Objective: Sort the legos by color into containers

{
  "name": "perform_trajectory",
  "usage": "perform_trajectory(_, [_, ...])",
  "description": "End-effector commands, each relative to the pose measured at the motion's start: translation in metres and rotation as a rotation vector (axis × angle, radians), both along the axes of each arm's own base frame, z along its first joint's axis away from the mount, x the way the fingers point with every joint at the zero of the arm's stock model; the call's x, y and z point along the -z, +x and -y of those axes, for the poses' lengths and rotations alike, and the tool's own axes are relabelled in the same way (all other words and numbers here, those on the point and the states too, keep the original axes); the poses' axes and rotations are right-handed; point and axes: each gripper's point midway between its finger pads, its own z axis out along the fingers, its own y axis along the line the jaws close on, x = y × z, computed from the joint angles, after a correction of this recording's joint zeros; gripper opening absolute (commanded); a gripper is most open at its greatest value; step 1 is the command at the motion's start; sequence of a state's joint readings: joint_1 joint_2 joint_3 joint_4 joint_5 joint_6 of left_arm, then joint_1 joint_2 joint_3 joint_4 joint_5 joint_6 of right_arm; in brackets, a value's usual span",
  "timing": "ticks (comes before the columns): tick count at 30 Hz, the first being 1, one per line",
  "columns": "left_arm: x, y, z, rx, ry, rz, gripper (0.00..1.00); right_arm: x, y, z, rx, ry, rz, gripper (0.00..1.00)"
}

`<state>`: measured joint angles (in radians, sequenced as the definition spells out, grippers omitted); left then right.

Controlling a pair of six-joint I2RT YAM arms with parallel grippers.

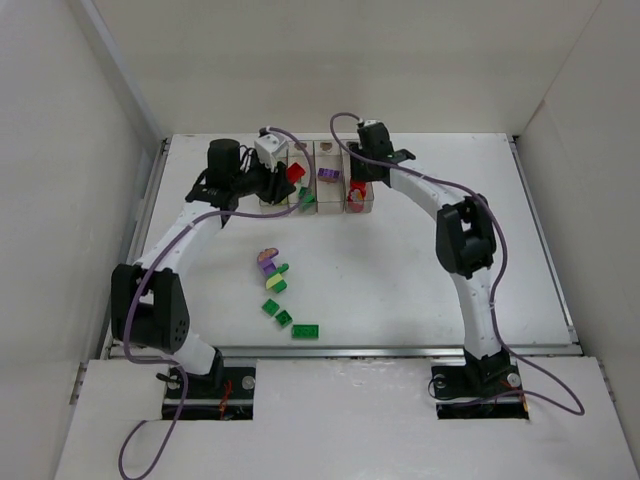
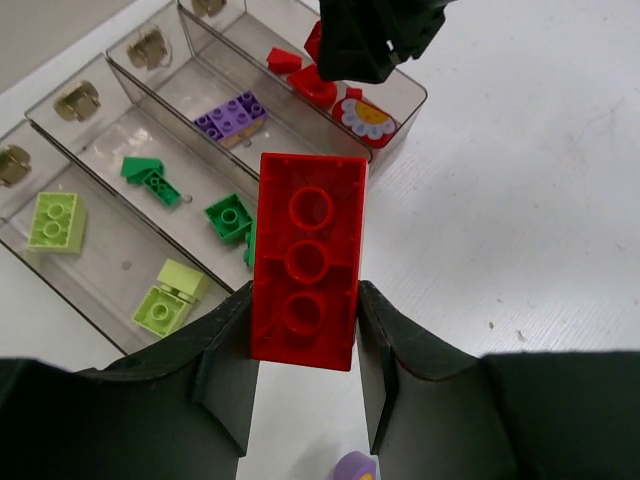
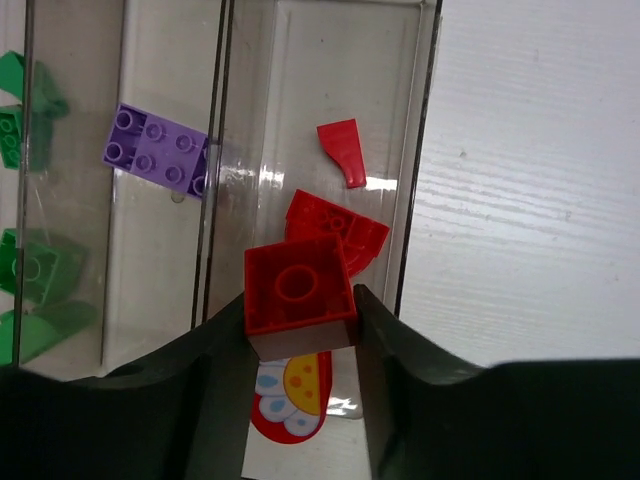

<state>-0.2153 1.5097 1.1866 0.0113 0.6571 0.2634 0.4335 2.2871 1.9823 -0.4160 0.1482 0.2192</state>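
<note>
Clearly, in wrist views alone, left claw grips long red brick, right claw square red brick.

The jaws clamp a red brick near the containers.

Loose legos, four part-filled clear containers

White table with boxes and bricks
A row of clear boxes sits at the far side. Loose bricks lie close together nearer the front: one purple, one light green, a few dark green.
</note>
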Motion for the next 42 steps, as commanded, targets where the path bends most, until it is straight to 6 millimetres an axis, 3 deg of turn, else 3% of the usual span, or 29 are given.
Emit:
perform_trajectory(1, [-0.026, 0.015, 0.008, 0.011, -0.004, 0.093, 0.00, -0.045, 0.014, -0.012, 0.014, 0.051, 0.101, 0.49])
perform_trajectory(2, [-0.022, 0.017, 0.008, 0.015, 0.005, 0.092, 0.00, -0.049, 0.015, -0.012, 0.014, 0.056, 0.110, 0.66])
perform_trajectory(5, [-0.022, 0.025, 0.018, 0.030, 0.014, 0.101, 0.00, -0.055, 0.016, -0.011, 0.021, 0.055, 0.121, 0.83])
perform_trajectory(6, [-0.013, 0.027, 0.024, 0.041, 0.018, 0.083, 0.00, -0.053, 0.014, -0.010, 0.027, 0.057, 0.110, 0.90])
perform_trajectory(7, [-0.011, 0.028, 0.030, 0.053, 0.018, 0.078, 0.00, -0.068, 0.016, -0.003, 0.039, 0.068, 0.133, 0.94])
perform_trajectory(11, [-0.006, 0.046, 0.049, 0.080, 0.017, 0.079, 0.00, -0.099, 0.010, 0.013, 0.079, 0.110, 0.166, 0.95])
perform_trajectory(12, [-0.004, 0.048, 0.057, 0.095, 0.018, 0.076, 0.00, -0.105, 0.009, 0.022, 0.107, 0.111, 0.173, 0.95])
perform_trajectory(13, [0.011, 0.057, 0.060, 0.095, 0.023, 0.055, 0.00, -0.102, 0.006, 0.033, 0.130, 0.113, 0.160, 0.95])
perform_trajectory(14, [0.015, 0.057, 0.073, 0.118, 0.024, 0.051, 0.00, -0.122, 0.003, 0.042, 0.166, 0.141, 0.192, 0.95])
perform_trajectory(15, [0.004, 0.065, 0.082, 0.119, 0.001, 0.065, 0.00, -0.126, 0.000, 0.050, 0.192, 0.147, 0.195, 0.95])
perform_trajectory(16, [0.007, 0.072, 0.085, 0.115, -0.006, 0.056, 0.00, -0.129, -0.001, 0.065, 0.235, 0.142, 0.202, 0.95])
perform_trajectory(17, [0.027, 0.078, 0.100, 0.123, 0.000, 0.016, 0.00, -0.121, -0.009, 0.070, 0.253, 0.130, 0.183, 0.95])
perform_trajectory(18, [0.012, 0.089, 0.111, 0.128, -0.022, 0.046, 0.00, -0.136, -0.016, 0.080, 0.279, 0.144, 0.206, 0.95])
perform_trajectory(19, [0.012, 0.096, 0.119, 0.112, -0.042, 0.034, 0.00, -0.137, -0.021, 0.086, 0.295, 0.132, 0.208, 0.95])
perform_trajectory(20, [0.030, 0.103, 0.129, 0.113, -0.051, 0.000, 0.00, -0.126, -0.030, 0.091, 0.306, 0.111, 0.185, 0.95])
perform_trajectory(21, [0.014, 0.112, 0.143, 0.101, -0.102, 0.025, 0.00, -0.137, -0.034, 0.102, 0.340, 0.117, 0.211, 0.95])
perform_trajectory(22, [0.027, 0.117, 0.153, 0.104, -0.117, 0.007, 0.00, -0.125, -0.042, 0.107, 0.350, 0.095, 0.188, 0.95])
perform_trajectory(23, [0.015, 0.120, 0.155, 0.100, -0.144, 0.029, 0.00, -0.135, -0.044, 0.108, 0.356, 0.112, 0.204, 0.95])
perform_trajectory(24, [0.028, 0.124, 0.164, 0.103, -0.157, 0.011, 0.01, -0.130, -0.053, 0.113, 0.367, 0.097, 0.195, 0.95])
perform_trajectory(26, [0.027, 0.138, 0.168, 0.068, -0.189, 0.022, 0.02, -0.124, -0.061, 0.124, 0.392, 0.082, 0.171, 0.95])
perform_trajectory(27, [0.041, 0.141, 0.175, 0.055, -0.202, -0.014, 0.02, -0.125, -0.062, 0.131, 0.410, 0.076, 0.175, 0.95])
perform_trajectory(30, [0.045, 0.153, 0.179, 0.028, -0.220, -0.031, 0.06, -0.120, -0.072, 0.141, 0.421, 0.049, 0.154, 0.95])
perform_trajectory(31, [0.056, 0.151, 0.186, 0.033, -0.220, -0.060, 0.08, -0.125, -0.073, 0.143, 0.429, 0.048, 0.165, 0.95])
perform_trajectory(32, [0.050, 0.152, 0.187, 0.031, -0.230, -0.057, 0.12, -0.121, -0.074, 0.144, 0.422, 0.035, 0.157, 0.95])
perform_trajectory(34, [0.062, 0.152, 0.189, 0.021, -0.243, -0.091, 0.20, -0.121, -0.073, 0.149, 0.426, 0.027, 0.158, 0.95])
perform_trajectory(37, [0.060, 0.152, 0.191, 0.005, -0.286, -0.124, 0.31, -0.125, -0.075, 0.150, 0.414, 0.015, 0.166, 0.96])
perform_trajectory(40, [0.070, 0.149, 0.192, 0.005, -0.300, -0.155, 0.34, -0.129, -0.073, 0.150, 0.402, 0.002, 0.176, 0.96])
perform_trajectory(41, [0.068, 0.148, 0.194, 0.015, -0.305, -0.149, 0.40, -0.133, -0.071, 0.154, 0.411, 0.006, 0.184, 0.96])
perform_trajectory(42, [0.068, 0.147, 0.194, 0.024, -0.306, -0.151, 0.57, -0.134, -0.071, 0.156, 0.413, -0.007, 0.187, 0.96])
